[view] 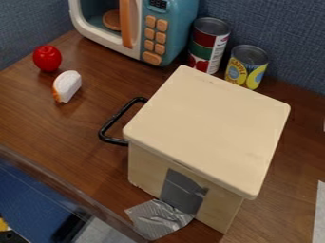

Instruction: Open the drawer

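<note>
One black handle [117, 117] juts from the beige box [209, 128].

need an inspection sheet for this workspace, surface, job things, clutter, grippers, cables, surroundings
surface: brown wood-look tabletop
job's things: cream box upright, black handle jutting from its left side in view; drawer front hidden, open or shut cannot be told
clutter: toy microwave, red-green can, yellow can, red toy fruit, white-and-orange toy piece, silver tape at box's base
grippers: nothing seen
cables: nothing seen
surroundings: blue fabric partition behind
</note>
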### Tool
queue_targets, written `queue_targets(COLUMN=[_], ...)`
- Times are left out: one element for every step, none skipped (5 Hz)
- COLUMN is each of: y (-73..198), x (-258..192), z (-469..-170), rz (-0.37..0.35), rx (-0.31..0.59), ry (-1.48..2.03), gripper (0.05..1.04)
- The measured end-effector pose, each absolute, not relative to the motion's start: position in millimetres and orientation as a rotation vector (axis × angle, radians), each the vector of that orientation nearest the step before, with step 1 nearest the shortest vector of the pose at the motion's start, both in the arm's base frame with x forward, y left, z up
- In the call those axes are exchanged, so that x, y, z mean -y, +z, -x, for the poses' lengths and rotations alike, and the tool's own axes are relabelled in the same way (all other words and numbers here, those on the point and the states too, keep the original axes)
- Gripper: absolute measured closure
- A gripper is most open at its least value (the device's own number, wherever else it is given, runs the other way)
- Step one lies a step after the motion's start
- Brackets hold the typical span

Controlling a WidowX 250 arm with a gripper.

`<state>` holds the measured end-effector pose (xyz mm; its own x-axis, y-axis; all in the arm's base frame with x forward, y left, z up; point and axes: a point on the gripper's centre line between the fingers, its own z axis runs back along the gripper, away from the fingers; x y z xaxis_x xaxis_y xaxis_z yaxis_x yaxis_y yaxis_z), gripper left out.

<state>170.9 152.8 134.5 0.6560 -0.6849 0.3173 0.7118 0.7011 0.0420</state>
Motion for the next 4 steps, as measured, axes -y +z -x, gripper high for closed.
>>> queue_targets(y=[129.3,118.6,110.8,113.9], x=[-150.4,-120.8,-97.5,-76.7], z=[-170.6,-181.6,-188.0,-200.1], rz=[0.110,0.144,0.155,0.134], rx=[0.318,0.312,0.296,0.318], ry=[-0.780,-0.671,-0.585,-0.520], gripper=[0.085,0.085,0.085,0.085])
